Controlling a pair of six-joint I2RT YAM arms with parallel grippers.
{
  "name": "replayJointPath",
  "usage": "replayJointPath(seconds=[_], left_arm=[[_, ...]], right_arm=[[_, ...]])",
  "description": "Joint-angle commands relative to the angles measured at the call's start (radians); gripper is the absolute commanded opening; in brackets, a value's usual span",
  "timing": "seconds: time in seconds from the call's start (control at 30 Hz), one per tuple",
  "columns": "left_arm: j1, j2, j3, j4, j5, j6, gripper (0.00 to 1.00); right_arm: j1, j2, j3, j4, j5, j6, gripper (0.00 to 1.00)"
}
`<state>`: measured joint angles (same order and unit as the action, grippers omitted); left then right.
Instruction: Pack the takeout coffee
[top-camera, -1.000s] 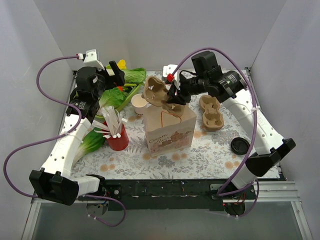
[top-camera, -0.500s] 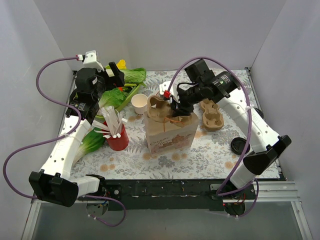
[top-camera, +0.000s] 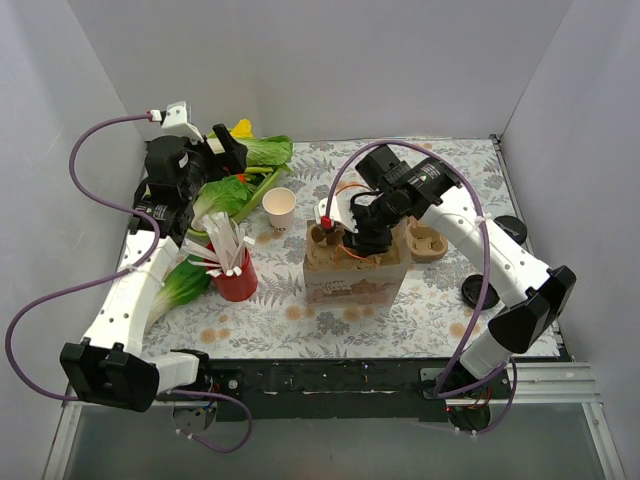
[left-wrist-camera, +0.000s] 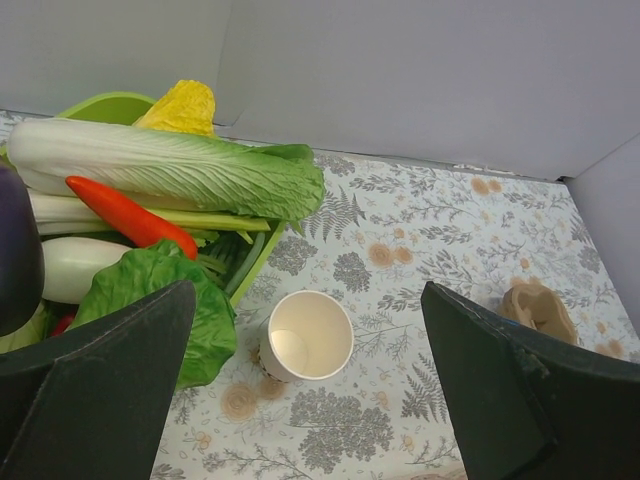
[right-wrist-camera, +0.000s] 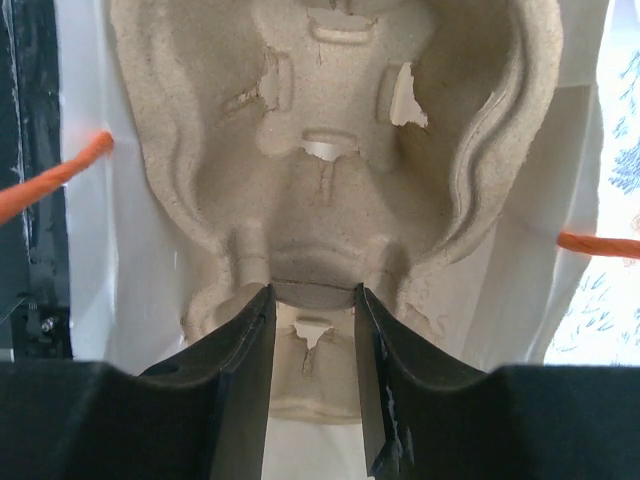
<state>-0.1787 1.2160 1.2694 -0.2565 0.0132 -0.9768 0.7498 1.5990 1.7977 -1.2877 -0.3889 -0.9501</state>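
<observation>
The right end effector (right-wrist-camera: 312, 296) is partly closed, pinching the middle ridge of a cardboard carrier (right-wrist-camera: 330, 150) that sits low inside the paper bag (top-camera: 355, 280). Both of its cup wells look empty. So the tray appears to be going in first, and the drink itself is not yet packed. The takeout coffee (top-camera: 511, 228) seems to be the dark round top at 3 o'clock from the bag, by the bench's right edge and half hidden by the right forearm, though I cannot be sure. The bag walls hug the carrier closely, with orange handles (right-wrist-camera: 60, 178) on either side, leaving little slack. A second carrier (top-camera: 425, 242) lies just beside the bag at 2 o'clock, and a loose black lid (top-camera: 478, 292) at 4 o'clock. The bench (top-camera: 420, 320) offers open room at 6 o'clock. A white cup (top-camera: 280, 208) stands at 10 o'clock and a red cup of stirrers (top-camera: 235, 278) at 9 o'clock. The left end effector (top-camera: 232, 152) hangs fully open and empty, near the vegetable tray (left-wrist-camera: 110, 103).
</observation>
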Motion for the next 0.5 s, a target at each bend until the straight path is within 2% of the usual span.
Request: replayJointPath(seconds=[0.0,0.17,0.47], left_arm=[[0.033,0.008,0.007,0.02,0.096,-0.039,0.98],[0.057,0.043,0.012,0.034,0.171,-0.051,0.98],[0.059,0.076,0.054,0.054,0.183,-0.033,0.98]], right_arm=[[0.003,-0.083,-0.038,-0.021,0.047,-0.009,0.01],[0.016,-0.109,-0.093,-0.021,0.087,0.0,0.01],[0.025,-0.178,-0.083,-0.018,0.091,0.04,0.01]])
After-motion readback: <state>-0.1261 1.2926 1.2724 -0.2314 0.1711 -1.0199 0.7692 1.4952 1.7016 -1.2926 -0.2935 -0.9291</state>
